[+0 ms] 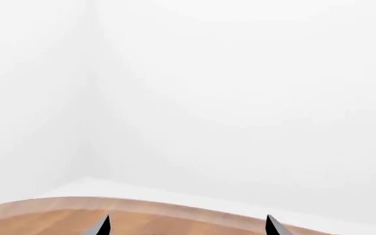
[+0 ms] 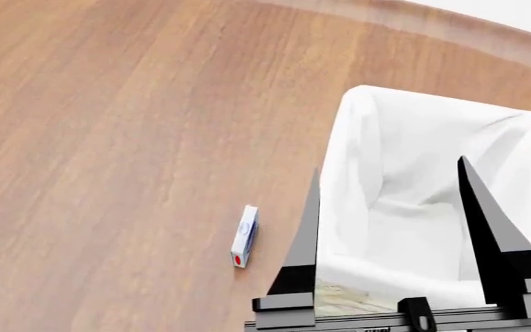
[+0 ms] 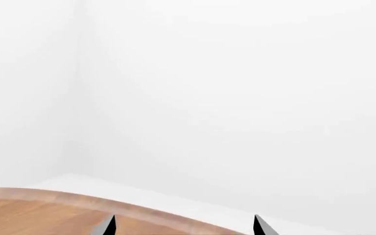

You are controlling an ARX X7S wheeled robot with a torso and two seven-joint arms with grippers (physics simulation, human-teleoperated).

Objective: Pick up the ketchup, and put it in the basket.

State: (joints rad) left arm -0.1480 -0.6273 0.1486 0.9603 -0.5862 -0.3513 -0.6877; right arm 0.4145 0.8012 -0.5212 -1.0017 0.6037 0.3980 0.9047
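Right claw (image 2: pixel 390 207) level, spread above basket (image 2: pixel 358 131).

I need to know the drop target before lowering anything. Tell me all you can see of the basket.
The basket stands on the wooden table at the head view's right, open side up. A white cloth liner drapes over its rim and covers its inside walls; a strip of cream weave shows at its near bottom edge. No ketchup shows inside. The right gripper, fingers spread, is in front of it in that view.

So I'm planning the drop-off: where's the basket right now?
In the head view the basket sits on the table's right side, just behind the open right gripper, with a small box lying to its left.
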